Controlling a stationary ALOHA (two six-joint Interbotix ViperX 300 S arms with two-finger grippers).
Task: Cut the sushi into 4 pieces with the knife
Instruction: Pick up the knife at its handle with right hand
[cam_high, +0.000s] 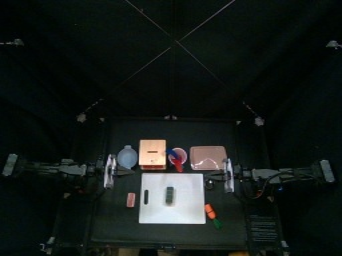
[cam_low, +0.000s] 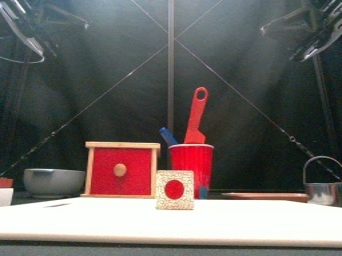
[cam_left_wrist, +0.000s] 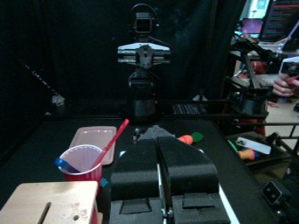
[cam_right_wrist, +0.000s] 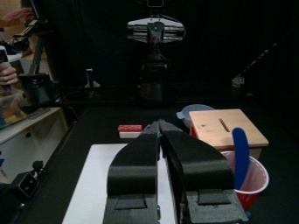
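The dark green sushi roll (cam_high: 171, 194) lies on the white cutting board (cam_high: 187, 205). The front view shows its end (cam_low: 174, 189), white rice around a red centre. A red cup (cam_low: 191, 165) behind it holds a red knife (cam_low: 198, 112) and a blue knife (cam_low: 167, 135). My left gripper (cam_high: 111, 172) rests shut at the table's left edge, well away from the board. Opposite it, at the right edge, my right gripper (cam_high: 230, 176) is shut too. Each wrist view shows its own jaws together, left (cam_left_wrist: 163, 142) and right (cam_right_wrist: 160, 129), with nothing held. The roll is hidden behind them.
Along the back stand a blue-grey bowl (cam_high: 127, 158), a wooden box (cam_high: 154, 155) with a red drawer front (cam_low: 120, 170), and a pink tray (cam_high: 207, 157). A small red piece (cam_high: 131, 199) lies left of the board, an orange-and-green toy (cam_high: 210, 211) right of it. A small metal pot (cam_low: 321, 190) stands far right.
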